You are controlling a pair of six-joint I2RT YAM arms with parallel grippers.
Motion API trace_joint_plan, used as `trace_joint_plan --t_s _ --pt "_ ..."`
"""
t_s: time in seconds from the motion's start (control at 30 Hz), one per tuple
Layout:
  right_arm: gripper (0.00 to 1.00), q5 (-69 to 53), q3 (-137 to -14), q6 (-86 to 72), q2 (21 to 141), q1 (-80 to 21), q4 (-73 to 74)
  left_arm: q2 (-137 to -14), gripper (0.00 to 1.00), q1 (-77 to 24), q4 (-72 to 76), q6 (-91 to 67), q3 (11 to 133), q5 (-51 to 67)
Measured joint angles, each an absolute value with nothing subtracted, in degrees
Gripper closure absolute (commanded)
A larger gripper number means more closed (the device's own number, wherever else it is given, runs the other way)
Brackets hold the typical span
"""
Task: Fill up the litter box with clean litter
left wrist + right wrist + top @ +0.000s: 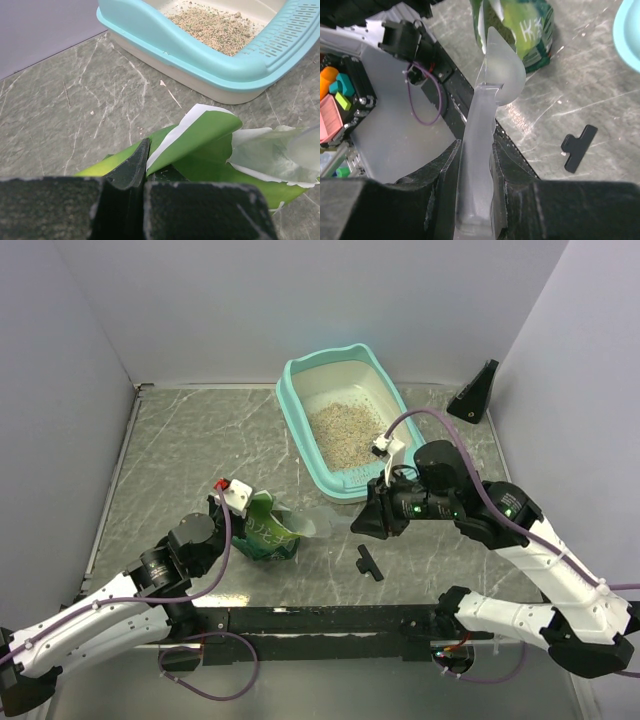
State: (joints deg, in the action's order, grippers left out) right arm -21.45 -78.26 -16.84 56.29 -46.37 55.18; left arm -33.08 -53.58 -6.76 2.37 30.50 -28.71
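Observation:
The litter box (pixel 290 405) has a teal rim and a cream pan and stands at the back middle, with a patch of beige litter (pixel 345 432) inside. The box (pixel 165 37) and its litter (pixel 210 27) also show in the left wrist view. A green bag (pixel 268 532) stands in front of it, mouth open towards the box. My left gripper (pixel 240 508) is shut on the bag's top edge (pixel 200 132). My right gripper (pixel 368 522) is shut on the handle of a translucent scoop (pixel 487 100), whose bowl (pixel 314 524) is at the bag's mouth. No litter shows in the bowl.
A black clip (pixel 368 562) lies on the marble table near the front, right of the bag; it also shows in the right wrist view (pixel 577 147). A black wedge-shaped stand (pixel 476 392) sits at the back right. Grey walls close off the left, back and right.

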Motion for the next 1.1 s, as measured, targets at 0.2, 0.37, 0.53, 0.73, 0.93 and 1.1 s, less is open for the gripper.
trace_joint_plan --t_s 0.2,0.37,0.53,0.73,0.93,1.1 --pt "1.00 -18.3 -76.1 -18.8 56.3 -48.7 53.5 -32.7 0.99 -53.6 -6.8 2.4 30.5 -28.3" --pt "1.00 -16.5 -73.7 -21.1 57.4 -49.3 50.5 -31.8 0.99 -53.5 -7.0 2.4 30.5 -27.0" --pt "1.00 -16.9 -72.6 -23.7 61.0 -49.4 46.5 -32.0 0.99 -53.5 -8.3 2.3 31.2 -24.4" --pt "1.00 -18.7 -74.3 -26.2 70.0 -49.6 44.1 -34.4 0.99 -53.3 -10.3 2.1 33.3 -22.0" --pt "1.00 -20.9 -76.9 -28.7 78.0 -49.6 43.9 -34.4 0.99 -53.3 -10.7 2.1 33.3 -20.7" --pt "1.00 -21.7 -78.9 -30.4 83.0 -49.6 44.2 -34.3 0.99 -53.2 -11.0 2.1 33.3 -19.2"
